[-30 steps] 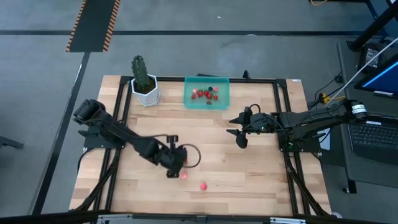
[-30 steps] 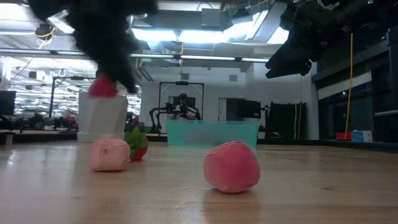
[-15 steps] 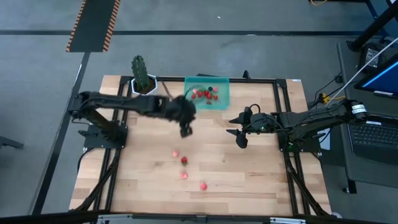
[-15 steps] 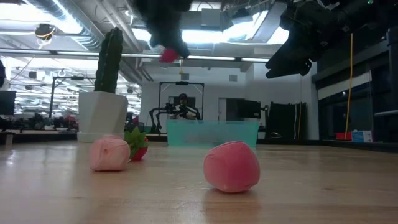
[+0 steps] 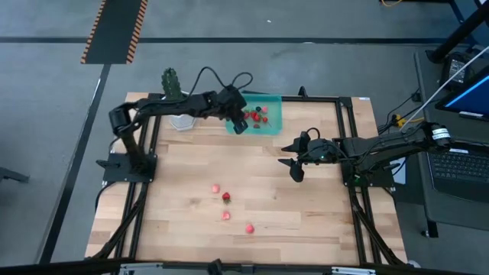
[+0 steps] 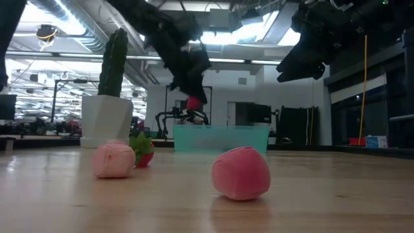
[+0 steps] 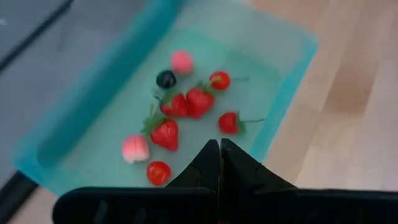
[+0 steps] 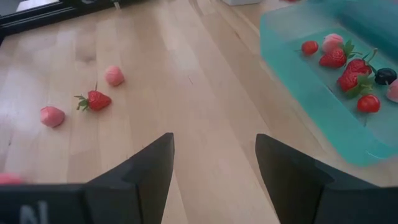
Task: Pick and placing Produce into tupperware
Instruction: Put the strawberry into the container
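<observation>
The teal tupperware (image 5: 272, 127) stands at the table's far edge and holds several red and pink berries and one dark berry (image 7: 165, 79). My left gripper (image 5: 238, 125) hovers over its left near part, shut on a small red-pink piece (image 6: 193, 102). On the near middle of the table lie two pink pieces (image 5: 216, 188) (image 5: 225, 215), a red strawberry (image 5: 226, 197) and a pink-red piece (image 5: 250, 228). My right gripper (image 5: 294, 163) waits open above the table, right of centre. My left gripper pinches the red-pink piece (image 6: 193, 103) between its fingertips, coming from above and slanting toward the far edge. The piece is lifted clear, above the tupperware (image 6: 220, 138). In the left wrist view the shut fingers (image 7: 211, 163) hide it.
A tall green cactus (image 5: 172, 84) in a white pot (image 6: 107, 121) stands just left of the tupperware, close under my left arm. A black frame runs around the table. Bare wood lies between the tupperware and the loose pieces.
My left gripper, shut on the piece, rose from the near middle of the table and swung toward the far edge. It then came down a little over the tupperware's left near part. The loose pieces stayed where they were.
</observation>
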Controlling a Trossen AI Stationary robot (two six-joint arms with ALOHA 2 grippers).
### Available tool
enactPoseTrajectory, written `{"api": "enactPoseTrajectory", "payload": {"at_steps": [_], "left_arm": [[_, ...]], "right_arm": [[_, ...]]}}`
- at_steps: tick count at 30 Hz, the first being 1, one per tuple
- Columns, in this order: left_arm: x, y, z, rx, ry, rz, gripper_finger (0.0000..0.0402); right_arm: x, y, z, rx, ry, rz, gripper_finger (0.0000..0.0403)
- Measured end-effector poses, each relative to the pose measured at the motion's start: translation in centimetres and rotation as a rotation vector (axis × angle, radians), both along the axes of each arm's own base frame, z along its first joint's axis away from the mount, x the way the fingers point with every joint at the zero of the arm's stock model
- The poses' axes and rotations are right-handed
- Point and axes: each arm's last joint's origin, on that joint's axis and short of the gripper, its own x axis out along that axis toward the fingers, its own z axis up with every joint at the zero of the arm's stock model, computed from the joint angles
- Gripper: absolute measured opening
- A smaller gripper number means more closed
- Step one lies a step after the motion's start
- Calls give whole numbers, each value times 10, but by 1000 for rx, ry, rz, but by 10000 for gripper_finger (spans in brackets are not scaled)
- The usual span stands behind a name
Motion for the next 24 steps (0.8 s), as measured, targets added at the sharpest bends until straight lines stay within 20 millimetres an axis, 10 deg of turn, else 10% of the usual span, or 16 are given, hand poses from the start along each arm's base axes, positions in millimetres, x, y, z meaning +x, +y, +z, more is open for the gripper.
{"api": "enactPoseTrajectory", "payload": {"at_steps": [8,24], "left_arm": [[4,26,-34,-18,47,15,0],[35,58,-38,-100,153,-13,0]], "right_arm": [[0,0,1,6,-8,-4,228],[0,0,0,45,-13,-29,228]]}}
